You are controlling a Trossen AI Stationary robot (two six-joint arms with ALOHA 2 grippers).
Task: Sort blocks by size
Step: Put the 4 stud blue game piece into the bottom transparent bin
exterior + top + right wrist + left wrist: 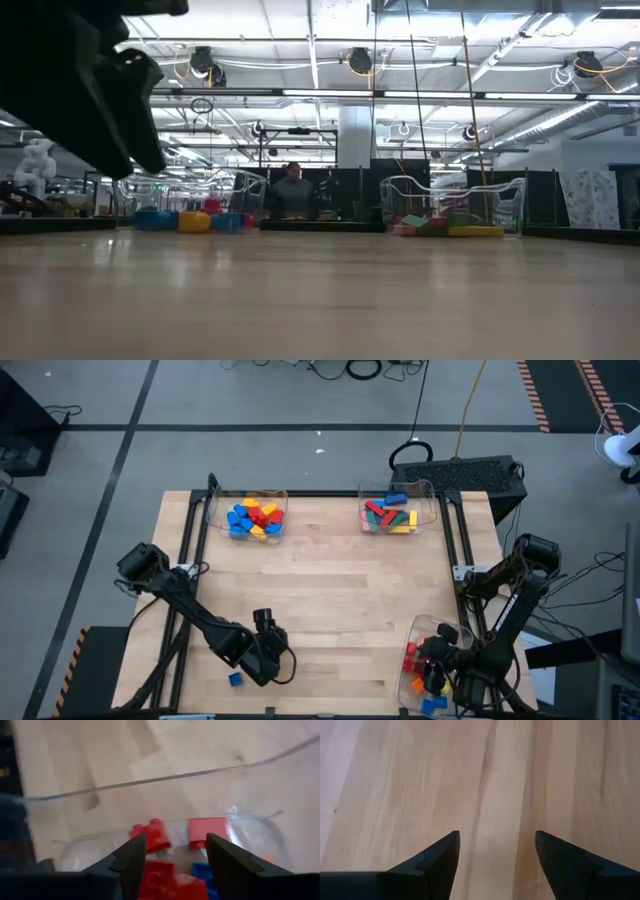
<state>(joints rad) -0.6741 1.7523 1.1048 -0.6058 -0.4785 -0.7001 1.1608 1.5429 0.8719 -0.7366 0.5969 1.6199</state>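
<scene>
Plainly, we judge the blocks light, stiff and slick, best pinched across flat sides. They lie in a tray at the bench's near right corner, where our right tool hangs released above them. Two far-edge trays hold more. Left tool, released, near edge. We read no writing.

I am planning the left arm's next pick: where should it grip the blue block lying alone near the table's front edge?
Across its two flat sides, coming straight down: the blue block is small, squarish and alone on the table, so nothing crowds it. The left pincer is open close beside it.
</scene>
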